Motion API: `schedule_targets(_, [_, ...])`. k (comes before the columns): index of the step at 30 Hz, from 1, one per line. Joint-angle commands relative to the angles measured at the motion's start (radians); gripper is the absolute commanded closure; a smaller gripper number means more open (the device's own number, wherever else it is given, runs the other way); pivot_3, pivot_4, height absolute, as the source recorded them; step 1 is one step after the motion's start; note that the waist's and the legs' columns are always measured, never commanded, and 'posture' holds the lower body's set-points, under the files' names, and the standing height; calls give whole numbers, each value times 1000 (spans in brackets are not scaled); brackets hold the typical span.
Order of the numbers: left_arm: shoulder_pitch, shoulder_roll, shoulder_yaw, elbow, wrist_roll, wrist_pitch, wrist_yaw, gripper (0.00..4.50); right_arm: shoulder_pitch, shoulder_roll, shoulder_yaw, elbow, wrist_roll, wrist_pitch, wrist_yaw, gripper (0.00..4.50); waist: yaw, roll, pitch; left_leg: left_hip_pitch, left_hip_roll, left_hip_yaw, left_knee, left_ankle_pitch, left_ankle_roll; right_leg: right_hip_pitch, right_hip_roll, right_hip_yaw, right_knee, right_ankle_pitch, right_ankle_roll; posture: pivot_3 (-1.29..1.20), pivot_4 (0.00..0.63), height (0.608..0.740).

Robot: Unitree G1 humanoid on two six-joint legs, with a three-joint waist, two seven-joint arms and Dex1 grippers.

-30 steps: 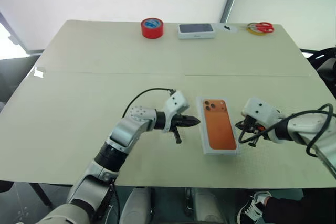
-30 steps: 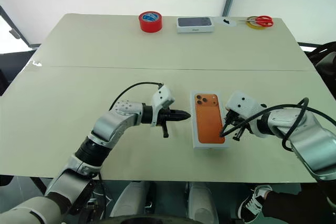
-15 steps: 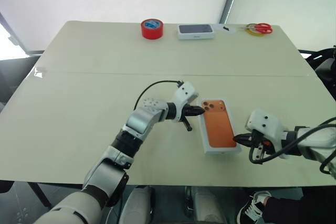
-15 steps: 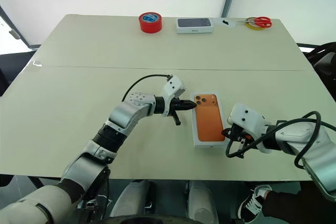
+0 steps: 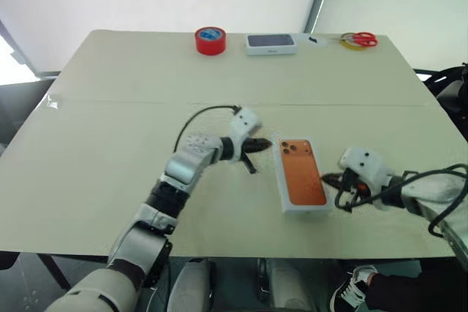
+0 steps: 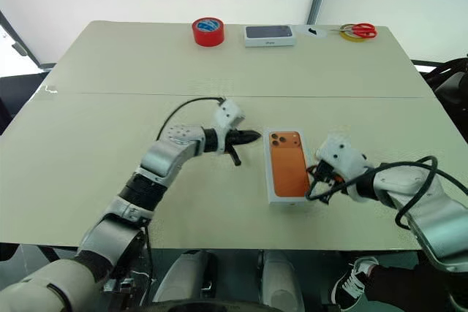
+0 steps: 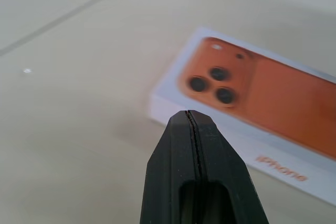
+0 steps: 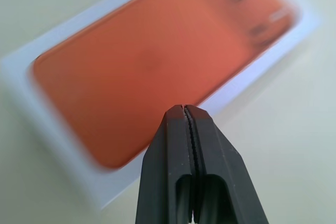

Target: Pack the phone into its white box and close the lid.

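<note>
The white box (image 5: 301, 185) lies on the near half of the table (image 5: 110, 151), well inside the front edge, its top face showing the orange phone (image 5: 302, 179) with the camera cluster at the far end; whether that is the handset itself seated in an open base or a printed lid I cannot tell, though the lettering along the side wall in the left wrist view hints at a lid. The left gripper (image 5: 262, 144), fingers pressed together, sits just beside the box's far left corner, apart from it. The right gripper (image 5: 327, 178), fingers likewise together, is at the box's right long side, very near or touching. The main risk, in my judgement, is that shut tips nudging from opposite sides spin or skid the light box across the smooth tabletop instead of squaring it, or tip a loosely seated lid. A push from the right toward the near corner could also walk it to the front edge. Room is generous: bare surface lies on all sides, and the red tape roll (image 5: 210, 39), the small white box (image 5: 271, 43) and the scissors (image 5: 360, 38) sit well apart along the far edge.
</note>
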Motion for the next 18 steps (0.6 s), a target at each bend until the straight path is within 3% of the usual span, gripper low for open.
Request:
schedule_targets(1, [32, 60, 121, -116, -50, -24, 22, 4500, -88, 42, -54, 85, -22, -72, -53, 4472, -1, 0, 0, 0, 0, 0, 0, 0, 0, 0, 0, 0, 0, 1, 2, 0, 150, 740])
schedule_targets(6, [224, 237, 341, -289, -117, 23, 51, 4500, -260, 179, -96, 266, 85, -90, -40, 4472, -20, 1, 0, 0, 0, 1, -1, 0, 0, 0, -1, 2, -1, 2, 3, 0, 150, 740])
schedule_targets(12, [393, 299, 462, -414, -159, 59, 108, 4500, -303, 220, -61, 452, 55, -198, 19, 4472, -11, 1, 0, 0, -1, 1, -1, 0, 0, 1, -3, 1, -1, 2, 2, 0, 150, 740])
schedule_targets(18, [517, 330, 500, -498, -168, 68, 147, 4500, -298, 236, -54, 551, 40, -307, 66, 4472, -18, 1, 1, 0, -1, 2, 0, 0, 0, 1, -3, 2, -1, 2, 3, 0, 150, 740])
